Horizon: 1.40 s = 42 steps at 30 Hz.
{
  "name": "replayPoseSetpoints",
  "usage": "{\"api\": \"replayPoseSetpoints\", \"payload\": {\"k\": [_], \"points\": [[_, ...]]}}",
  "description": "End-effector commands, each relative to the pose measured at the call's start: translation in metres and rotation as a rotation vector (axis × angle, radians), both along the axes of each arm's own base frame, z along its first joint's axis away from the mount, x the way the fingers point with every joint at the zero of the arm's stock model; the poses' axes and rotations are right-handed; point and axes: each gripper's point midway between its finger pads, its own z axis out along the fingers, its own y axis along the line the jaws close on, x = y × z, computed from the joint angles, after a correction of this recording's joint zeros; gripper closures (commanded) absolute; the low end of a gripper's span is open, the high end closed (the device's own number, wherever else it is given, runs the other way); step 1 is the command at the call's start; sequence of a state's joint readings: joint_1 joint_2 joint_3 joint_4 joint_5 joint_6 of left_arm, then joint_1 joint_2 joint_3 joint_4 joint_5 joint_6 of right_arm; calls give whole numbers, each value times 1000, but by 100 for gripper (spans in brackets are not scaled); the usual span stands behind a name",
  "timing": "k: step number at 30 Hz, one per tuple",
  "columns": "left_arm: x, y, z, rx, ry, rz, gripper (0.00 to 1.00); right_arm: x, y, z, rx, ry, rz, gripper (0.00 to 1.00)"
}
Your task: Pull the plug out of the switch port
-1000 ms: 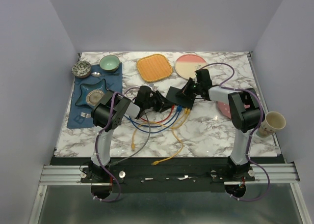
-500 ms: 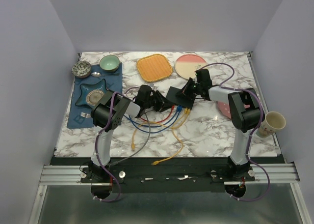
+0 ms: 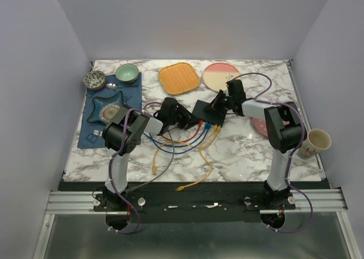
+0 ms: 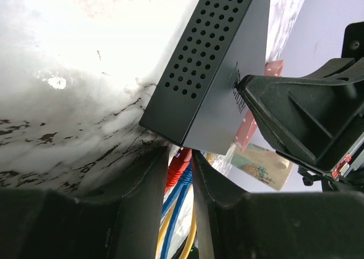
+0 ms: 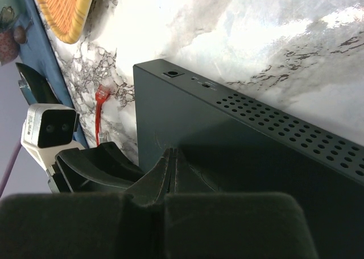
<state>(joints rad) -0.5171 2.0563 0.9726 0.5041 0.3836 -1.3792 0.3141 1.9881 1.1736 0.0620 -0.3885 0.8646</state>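
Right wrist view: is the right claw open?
No, the right claw is shut, its fingers meeting in a seam above the switch.

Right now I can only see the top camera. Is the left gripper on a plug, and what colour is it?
Observer: The left wrist camera shows the left gripper part open around the red plug at the switch's edge.
Operator: What's the other arm doing?
Observer: The right gripper is shut, its tip pressing on the switch's top.
Operator: Any other wires close?
Observer: Blue cables and a yellow cable show between the left gripper's fingers, beside the red plug.
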Motion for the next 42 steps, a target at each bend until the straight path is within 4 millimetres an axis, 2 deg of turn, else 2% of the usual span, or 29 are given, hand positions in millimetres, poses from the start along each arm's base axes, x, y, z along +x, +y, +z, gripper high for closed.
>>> {"api": "replayPoseSetpoints", "payload": {"k": [1,5,10,13,18,25,33,37,42], "points": [[-13,20,-44,130,131,70,57,-14,-3,-30,-39,87,6,99],[-15,13,-46,125,132,48,51,-14,-2,-30,-38,86,7,99],[-19,6,-51,126,137,18,48,-14,-2,-30,-38,86,7,99],[-23,4,-55,143,137,-6,48,-14,-3,-30,-39,86,8,99],[-31,3,-63,161,145,-38,57,-14,-3,-29,-37,84,7,99],[-40,4,-68,153,149,-64,57,-14,-3,-31,-39,86,6,99],[-47,2,-63,110,114,-103,48,-15,-4,-30,-43,83,5,99],[-50,3,-65,109,117,-105,48,-15,-4,-30,-43,85,3,99],[-50,7,-68,149,121,-106,56,-15,-4,-31,-44,86,3,99]]}}
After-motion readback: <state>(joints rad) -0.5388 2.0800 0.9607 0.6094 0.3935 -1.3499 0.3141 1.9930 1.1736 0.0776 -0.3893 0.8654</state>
